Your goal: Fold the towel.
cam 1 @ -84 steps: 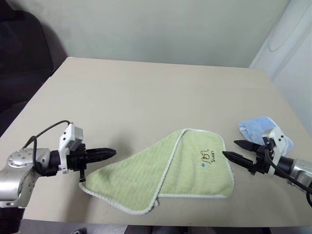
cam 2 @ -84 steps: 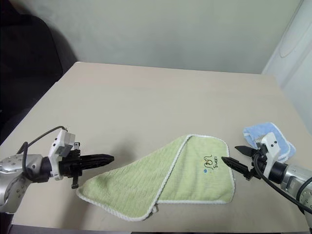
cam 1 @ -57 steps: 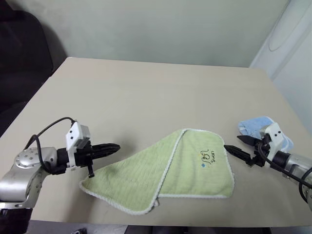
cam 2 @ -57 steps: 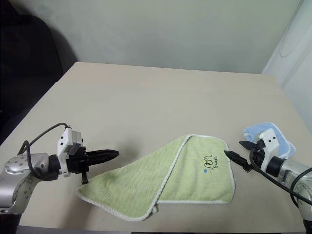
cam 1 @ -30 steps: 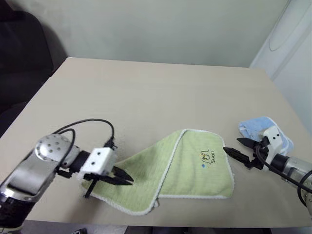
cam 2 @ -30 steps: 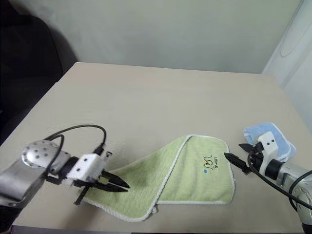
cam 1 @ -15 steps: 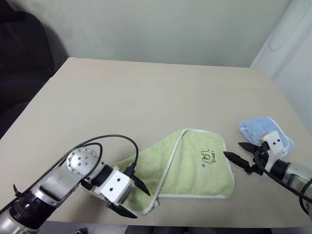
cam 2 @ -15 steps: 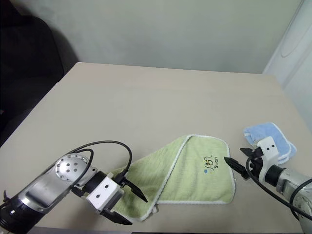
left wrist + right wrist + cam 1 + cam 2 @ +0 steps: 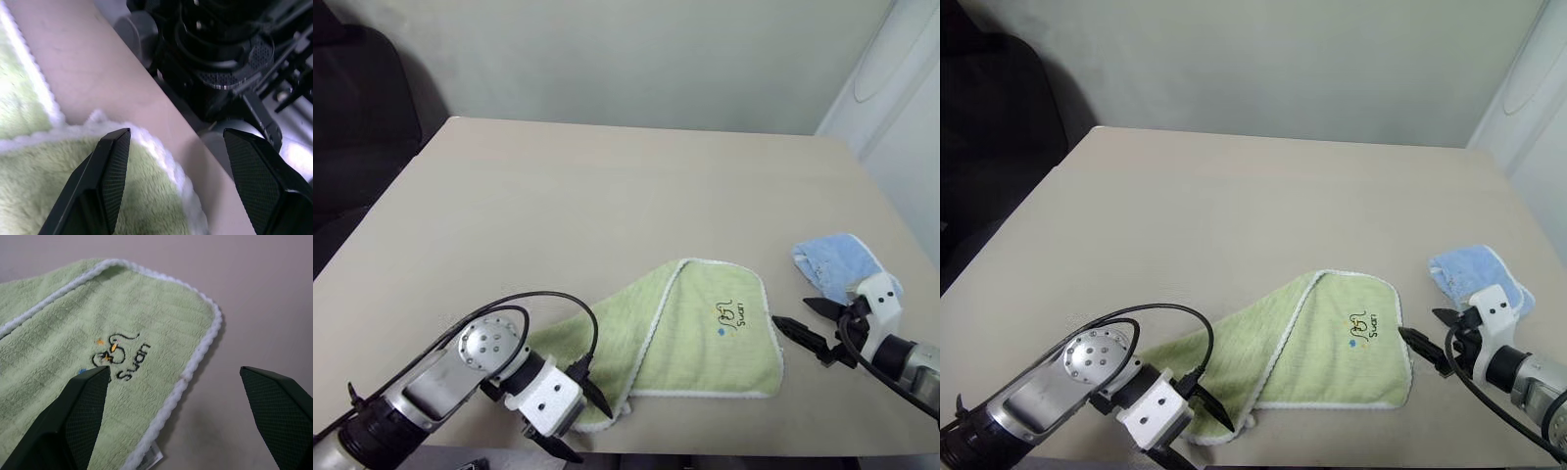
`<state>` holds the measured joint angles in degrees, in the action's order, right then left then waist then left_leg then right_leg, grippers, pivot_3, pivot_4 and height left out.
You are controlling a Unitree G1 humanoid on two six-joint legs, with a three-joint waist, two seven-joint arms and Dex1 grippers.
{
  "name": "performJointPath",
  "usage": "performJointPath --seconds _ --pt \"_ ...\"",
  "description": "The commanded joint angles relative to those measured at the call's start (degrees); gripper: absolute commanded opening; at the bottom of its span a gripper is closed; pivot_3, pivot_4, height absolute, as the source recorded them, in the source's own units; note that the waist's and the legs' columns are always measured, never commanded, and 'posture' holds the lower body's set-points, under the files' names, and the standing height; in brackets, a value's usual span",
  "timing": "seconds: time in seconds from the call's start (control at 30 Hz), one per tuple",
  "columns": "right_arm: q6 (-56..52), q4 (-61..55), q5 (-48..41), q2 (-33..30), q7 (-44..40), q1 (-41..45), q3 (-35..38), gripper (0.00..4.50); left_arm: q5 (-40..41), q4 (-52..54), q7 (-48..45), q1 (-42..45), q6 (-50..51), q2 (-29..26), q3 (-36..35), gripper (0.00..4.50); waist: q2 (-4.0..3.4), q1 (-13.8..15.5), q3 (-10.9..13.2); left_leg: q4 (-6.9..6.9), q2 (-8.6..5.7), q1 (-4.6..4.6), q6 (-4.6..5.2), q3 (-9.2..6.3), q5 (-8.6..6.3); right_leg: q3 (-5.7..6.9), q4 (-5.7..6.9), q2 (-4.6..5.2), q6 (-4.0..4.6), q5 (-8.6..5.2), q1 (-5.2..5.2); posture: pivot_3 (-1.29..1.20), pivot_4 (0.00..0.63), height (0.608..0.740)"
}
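The light green towel [image 9: 690, 328] lies folded over itself near the table's front edge, its white edging and embroidered logo [image 9: 117, 352] facing up. My left gripper [image 9: 578, 423] is open at the towel's near left corner [image 9: 73, 196], one finger over the terry cloth and the other [image 9: 257, 176] past the table's front edge. It holds nothing. Just beyond the towel's right edge, my right gripper [image 9: 806, 320] hovers wide open and empty. In the right wrist view the edging [image 9: 200, 357] lies between its fingers.
A smaller light blue cloth [image 9: 837, 259] lies crumpled at the table's right edge, behind my right gripper. The beige table [image 9: 607, 186] stretches bare behind the towel. A black cable [image 9: 548, 299] loops over the towel's left end.
My left gripper has opened and swung round and down, from the towel's left end to its near corner at the table's front edge. My right gripper drew back slightly from the towel's right edge.
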<state>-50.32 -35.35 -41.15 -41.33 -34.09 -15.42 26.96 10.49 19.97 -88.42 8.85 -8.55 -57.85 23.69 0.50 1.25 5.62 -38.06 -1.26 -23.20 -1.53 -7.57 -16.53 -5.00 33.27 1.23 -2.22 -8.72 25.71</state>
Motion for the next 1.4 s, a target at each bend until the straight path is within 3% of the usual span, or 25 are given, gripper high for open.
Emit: performJointPath --seconds 0.03,0.37,0.47,0.53,0.57,1.1,1.23,1.4 --pt "0.0 -2.8 -1.5 0.2 1.0 -0.8 2.7 4.5 -1.7 0.4 -0.1 -0.3 -1.0 0.2 0.5 3.29 -0.02 0.0 0.0 0.0 0.0 0.0 0.0 0.0 0.0 0.0 0.0 0.0 0.0 0.0 0.0 0.0 0.15 0.74" --pt "0.0 -3.3 -2.2 0.2 2.0 -1.4 3.0 4.5 1.0 0.5 1.1 0.8 4.0 0.8 -2.0 3.29 -0.04 0.0 0.0 0.0 0.0 -0.03 0.02 0.0 -0.06 0.0 0.0 0.0 0.0 0.0 0.04 0.0 0.15 0.74" --pt "0.3 -3.1 -2.1 0.2 2.2 -1.3 2.6 4.5 0.8 0.4 1.4 0.9 3.9 0.2 -3.1 3.82 -0.06 0.0 -0.1 0.0 0.0 -0.03 0.02 0.0 -0.07 0.0 0.0 0.0 0.0 0.0 0.04 0.0 0.15 0.74" --pt "0.4 -2.9 -2.0 0.2 2.2 -1.1 2.3 4.5 -0.3 0.2 2.1 1.0 2.8 0.5 -3.4 4.43 -0.07 0.0 -0.1 0.0 0.0 -0.03 0.02 0.0 -0.07 0.0 0.0 0.0 0.0 0.0 0.04 0.0 0.15 0.74" --pt "0.4 -2.7 -1.9 0.2 2.3 -0.8 2.0 4.5 -0.9 0.1 2.3 1.2 2.5 0.7 -3.3 4.48 -0.07 0.0 -0.1 0.0 0.0 -0.03 0.02 0.0 -0.07 0.0 0.0 0.0 0.0 0.0 0.04 0.0 0.15 0.74" --pt "1.1 -2.3 -1.3 0.5 2.9 0.0 0.9 4.5 -9.4 -3.9 6.4 1.3 -2.1 3.5 -0.9 4.48 -0.43 0.0 -0.3 0.0 -0.02 -0.01 0.02 0.01 -0.07 -0.01 0.0 0.02 0.0 0.0 0.0 0.0 0.15 0.74" --pt "1.3 -2.2 -1.2 0.6 3.0 0.4 0.9 4.5 -10.7 -5.6 7.0 1.8 -3.8 3.6 -0.8 3.68 -0.82 0.2 -0.5 0.0 -0.03 -0.01 0.03 0.01 -0.08 -0.02 0.0 0.03 -0.01 -0.01 -0.01 0.0 0.15 0.74" --pt "1.6 -1.8 -1.0 0.7 3.3 1.3 0.2 4.5 -10.5 -7.3 6.9 3.0 -4.3 3.9 -0.7 2.02 -1.12 0.6 -0.5 0.0 -0.06 0.01 0.14 0.02 -0.14 -0.14 -0.09 0.06 -0.08 -0.05 0.04 0.0 0.15 0.74"
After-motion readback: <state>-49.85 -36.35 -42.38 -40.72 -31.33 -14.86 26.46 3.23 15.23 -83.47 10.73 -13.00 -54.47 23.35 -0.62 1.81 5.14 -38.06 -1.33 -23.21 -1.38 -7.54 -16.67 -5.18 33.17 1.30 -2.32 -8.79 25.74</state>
